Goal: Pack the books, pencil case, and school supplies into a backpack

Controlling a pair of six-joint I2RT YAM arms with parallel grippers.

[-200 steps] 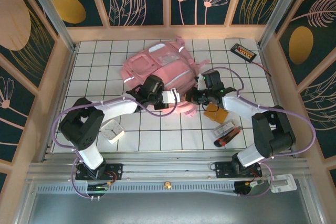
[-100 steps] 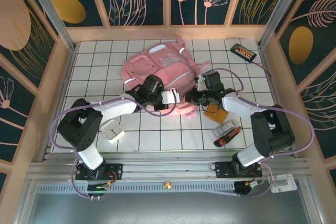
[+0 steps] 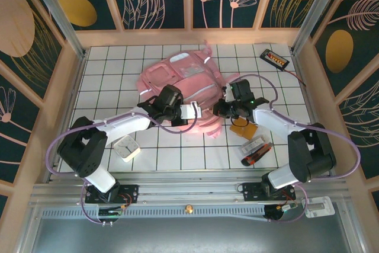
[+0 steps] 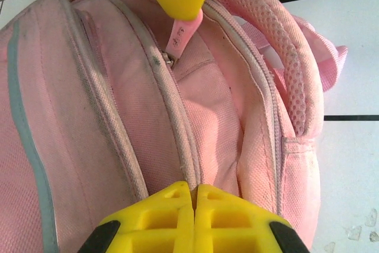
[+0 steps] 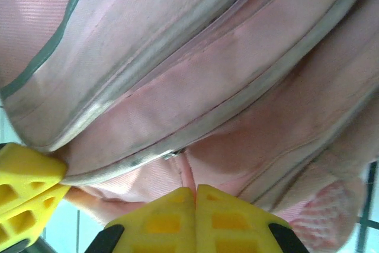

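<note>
The pink backpack [image 3: 177,78] lies on the tiled table, its zippered seams running across the left wrist view [image 4: 89,87] and the right wrist view [image 5: 177,57]. My left gripper [image 3: 194,111] [image 4: 194,189] is shut on the backpack's fabric beside a zipper seam at its near edge. My right gripper [image 3: 218,109] [image 5: 195,191] is shut on the pink zipper pull [image 5: 188,173] [image 4: 182,31], a short way from the left one. An orange-brown notebook [image 3: 244,127] lies just right of the bag. A clear-wrapped pack of school supplies [image 3: 253,146] sits nearer. The pencil case is out of view.
A white boxy item [image 3: 126,148] rests at the near left beside the left arm. A flat black device with orange buttons [image 3: 275,58] and its cable lie at the far right corner. Wooden walls fence the table on three sides.
Both shut grippers have stayed on the bag's near edge while shifting slightly. The backpack still lies in much the same shape and place.
</note>
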